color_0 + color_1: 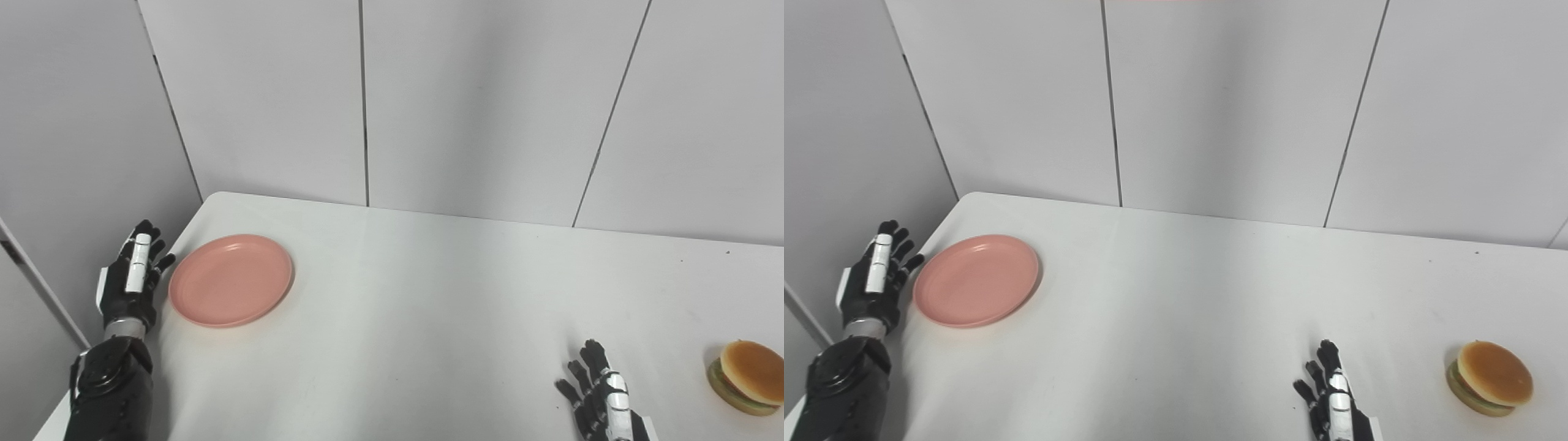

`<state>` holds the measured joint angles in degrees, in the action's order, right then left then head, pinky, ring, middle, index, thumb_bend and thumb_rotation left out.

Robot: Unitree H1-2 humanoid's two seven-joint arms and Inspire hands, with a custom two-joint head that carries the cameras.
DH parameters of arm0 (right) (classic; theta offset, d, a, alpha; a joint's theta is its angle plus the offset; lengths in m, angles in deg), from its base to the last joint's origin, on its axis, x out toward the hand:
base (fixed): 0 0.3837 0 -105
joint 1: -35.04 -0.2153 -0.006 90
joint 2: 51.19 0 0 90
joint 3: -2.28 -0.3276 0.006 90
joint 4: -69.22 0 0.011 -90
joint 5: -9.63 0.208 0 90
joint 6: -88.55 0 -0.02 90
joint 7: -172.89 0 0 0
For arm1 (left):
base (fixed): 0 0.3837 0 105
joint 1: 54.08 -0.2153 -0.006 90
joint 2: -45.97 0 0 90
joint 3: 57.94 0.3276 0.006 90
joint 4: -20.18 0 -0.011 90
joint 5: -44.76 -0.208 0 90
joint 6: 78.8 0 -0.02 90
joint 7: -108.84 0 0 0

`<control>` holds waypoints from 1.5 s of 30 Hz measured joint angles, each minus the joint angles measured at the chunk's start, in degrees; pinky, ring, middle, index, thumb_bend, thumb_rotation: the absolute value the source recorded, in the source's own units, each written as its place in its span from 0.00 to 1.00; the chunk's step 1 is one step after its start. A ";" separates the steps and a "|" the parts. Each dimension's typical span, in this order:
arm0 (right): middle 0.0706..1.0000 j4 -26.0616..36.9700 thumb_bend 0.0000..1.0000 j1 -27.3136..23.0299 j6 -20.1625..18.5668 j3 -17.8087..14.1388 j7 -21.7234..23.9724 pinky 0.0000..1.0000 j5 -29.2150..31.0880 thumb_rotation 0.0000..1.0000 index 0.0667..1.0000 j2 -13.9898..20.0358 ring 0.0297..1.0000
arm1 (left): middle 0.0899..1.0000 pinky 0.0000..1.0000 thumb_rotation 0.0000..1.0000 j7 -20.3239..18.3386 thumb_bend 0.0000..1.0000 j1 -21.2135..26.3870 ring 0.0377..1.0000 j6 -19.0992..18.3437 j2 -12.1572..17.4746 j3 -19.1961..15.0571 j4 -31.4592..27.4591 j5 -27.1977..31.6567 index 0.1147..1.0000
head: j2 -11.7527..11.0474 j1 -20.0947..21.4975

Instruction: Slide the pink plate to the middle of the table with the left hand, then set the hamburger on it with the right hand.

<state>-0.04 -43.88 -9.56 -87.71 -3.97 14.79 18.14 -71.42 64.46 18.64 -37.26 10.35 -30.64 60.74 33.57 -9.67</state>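
Filling most of both views:
Table: the white, smooth-topped table (429,294) is stretching from the grey panelled wall (465,104) down to the bottom edge, with one rounded corner showing at the far left.
Plate: the round, shallow pink plastic plate (231,280) is lying flat near the table's left edge, well apart from the middle.
Left hand: the black-and-white left hand (131,275) is hovering at the table's left edge, just beside the plate's rim, its fingers spread and pointing away from the robot, released and grasping nothing; whether a fingertip is touching the rim cannot be told.
Right hand: the right hand (1332,398) is sitting low at the bottom edge, fingers apart, holding nothing.
Hamburger: the small hamburger (1489,378) with its tan bun and green layer is resting near the right edge, apart from the right hand.
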 measured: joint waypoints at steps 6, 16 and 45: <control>0.98 0.10 0.70 0.01 -0.10 0.11 -0.02 0.89 -0.08 1.00 0.95 -0.01 0.96 | 0.89 0.80 0.76 0.35 0.84 0.77 0.92 2.91 0.93 1.66 3.01 -2.18 0.87 | -0.09 0.09; 0.98 0.23 0.71 0.02 -0.23 0.29 -0.04 0.88 -0.13 1.00 0.95 -0.02 0.95 | 0.90 0.81 0.72 -0.86 0.87 0.58 0.92 2.61 1.09 1.71 2.63 -1.04 0.86 | 0.00 0.44; 0.97 1.84 0.70 0.22 -1.87 1.34 -0.05 0.85 -1.62 1.00 0.95 -0.09 0.93 | 0.89 0.77 0.73 -3.65 0.87 -0.82 0.92 -7.65 -3.38 3.77 -8.73 3.73 0.84 | 0.70 2.11</control>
<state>1.81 -43.65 -11.43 -86.37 -4.02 13.17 18.05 -75.07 63.64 10.99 -40.64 14.12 -39.37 64.48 34.28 -7.56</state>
